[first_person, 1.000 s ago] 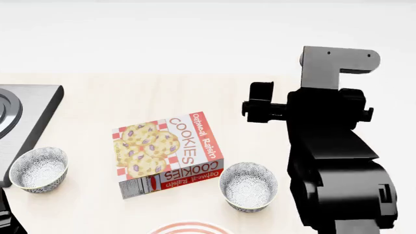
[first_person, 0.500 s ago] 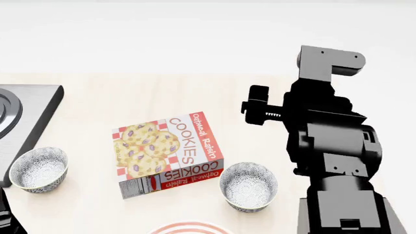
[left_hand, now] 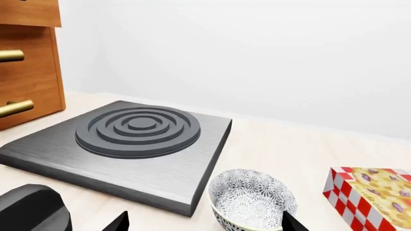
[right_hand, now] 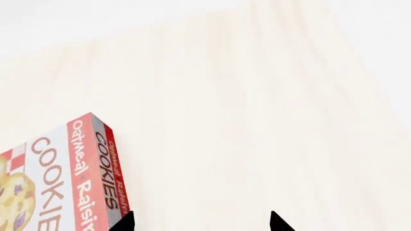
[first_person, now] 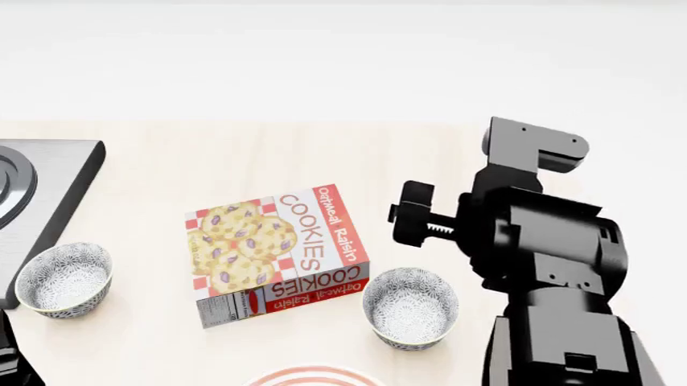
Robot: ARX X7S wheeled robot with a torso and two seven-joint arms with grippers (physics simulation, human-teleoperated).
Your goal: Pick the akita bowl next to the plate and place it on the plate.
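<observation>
The akita bowl [first_person: 410, 307], speckled grey on white, stands just right of the cookie box and right above the plate [first_person: 317, 376], whose red-ringed rim peeks in at the bottom edge of the head view. My right arm [first_person: 542, 257] towers to the right of that bowl. In its wrist view the right gripper [right_hand: 201, 223] is open over bare table, with nothing between its fingertips [right_hand: 125, 222]. My left gripper [left_hand: 204, 224] is open too, and a second, like bowl [left_hand: 251, 199] sits near one fingertip [left_hand: 289, 223].
A red and white cookie box [first_person: 277, 252] lies flat mid-table, its edge also in the right wrist view as the box [right_hand: 57, 183]. A grey stove slab [left_hand: 128, 144] stands at the left, beside the second bowl [first_person: 64, 279]. Wooden drawers [left_hand: 29, 57] rise behind the stove.
My right arm has swung and shifted left and lower in the head view, its black clamp part drawing closer to the akita bowl. Bowls, box and plate have not moved.
</observation>
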